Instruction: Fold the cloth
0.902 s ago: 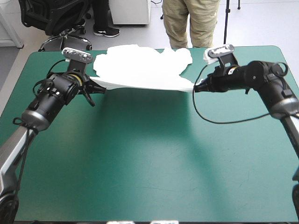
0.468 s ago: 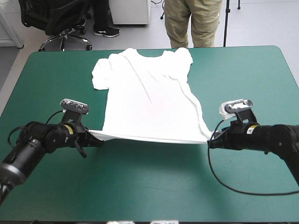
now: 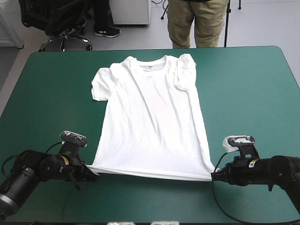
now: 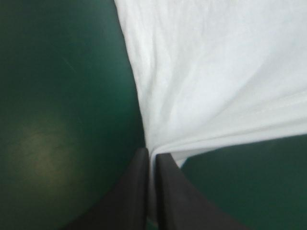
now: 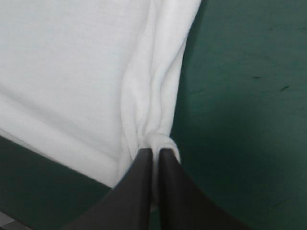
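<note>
The T-shirt (image 3: 152, 117) lies spread front-up on the teal-green surface (image 3: 243, 93), its collar toward the far edge and its hem toward the near edge. The sleeve (image 3: 101, 84) on the left arm's side lies out flat. The other sleeve (image 3: 183, 70) is folded in over the shoulder. A small greyish tag (image 3: 150, 67) shows inside the collar, too small to read.

The left gripper (image 3: 92, 174) sits low near the surface's near edge, its black fingers (image 4: 136, 191) all but closed on the hem's left corner, with a thin fold of white cloth between them. The right gripper (image 3: 213, 176) is just as low on the other side, its fingers (image 5: 175, 191) pinching the hem's right corner, where the cloth bunches into ridges. The hem runs taut between the two grippers, with a line of shadow under it.
</note>
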Controlling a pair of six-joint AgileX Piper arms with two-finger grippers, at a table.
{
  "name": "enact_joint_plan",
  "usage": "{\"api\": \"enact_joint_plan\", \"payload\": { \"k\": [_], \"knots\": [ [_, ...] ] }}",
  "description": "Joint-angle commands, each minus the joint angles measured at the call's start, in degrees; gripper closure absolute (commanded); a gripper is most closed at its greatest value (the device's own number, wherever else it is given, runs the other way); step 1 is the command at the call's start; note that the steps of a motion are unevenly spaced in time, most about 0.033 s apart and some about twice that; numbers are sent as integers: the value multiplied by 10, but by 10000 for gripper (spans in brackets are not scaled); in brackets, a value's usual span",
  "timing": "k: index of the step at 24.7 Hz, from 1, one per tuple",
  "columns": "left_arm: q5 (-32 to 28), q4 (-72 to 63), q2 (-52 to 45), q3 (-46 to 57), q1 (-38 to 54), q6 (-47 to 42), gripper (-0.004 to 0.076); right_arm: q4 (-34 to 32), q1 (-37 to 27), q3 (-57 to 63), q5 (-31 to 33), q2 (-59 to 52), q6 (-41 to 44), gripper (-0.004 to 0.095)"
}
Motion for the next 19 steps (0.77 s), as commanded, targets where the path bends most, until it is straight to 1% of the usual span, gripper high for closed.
{"api": "enact_joint_plan", "payload": {
  "k": [1, 5, 6, 7, 8, 10, 12, 13, 14, 16, 17, 18, 19],
  "knots": [
    [-16, 10, -8, 6, 3, 10, 733, -21, -6, -3, -34, -4, -3, 920],
    [-9, 5, -8, 9, 3, 10, 731, -19, -6, -3, -23, 7, -4, 920],
    [-6, -3, -7, 9, 3, 16, 720, -19, -6, -3, -16, 12, -7, 916],
    [-4, -13, -7, 9, 3, 28, 691, -19, -6, -3, -10, 17, -12, 906],
    [-4, -25, -7, 9, 3, 37, 654, -19, -6, -3, -8, 20, -17, 875],
    [-5, -56, -7, 9, 3, 45, 524, -18, -6, -3, -7, 22, -20, 764],
    [-6, -87, -7, 9, 3, 65, 365, -16, -6, -5, -11, 22, -21, 625],
    [-12, -105, -7, 9, 3, 69, 247, -15, -6, -7, -11, 22, -21, 515],
    [-17, -110, -7, 9, 3, 69, 224, -15, -6, -10, -11, 22, -21, 489],
    [-53, -96, -9, -1, 3, 58, 216, -33, -6, -34, -17, 20, -21, 477],
    [-108, -67, -8, -17, 3, 29, 216, -46, -6, -66, -34, 20, -23, 485],
    [-142, -50, -4, -25, 3, 10, 218, -47, -6, -79, -44, 20, -23, 486],
    [-190, -12, 14, -40, 3, -32, 238, -49, -6, -115, -74, 22, -23, 490]
  ]
}}
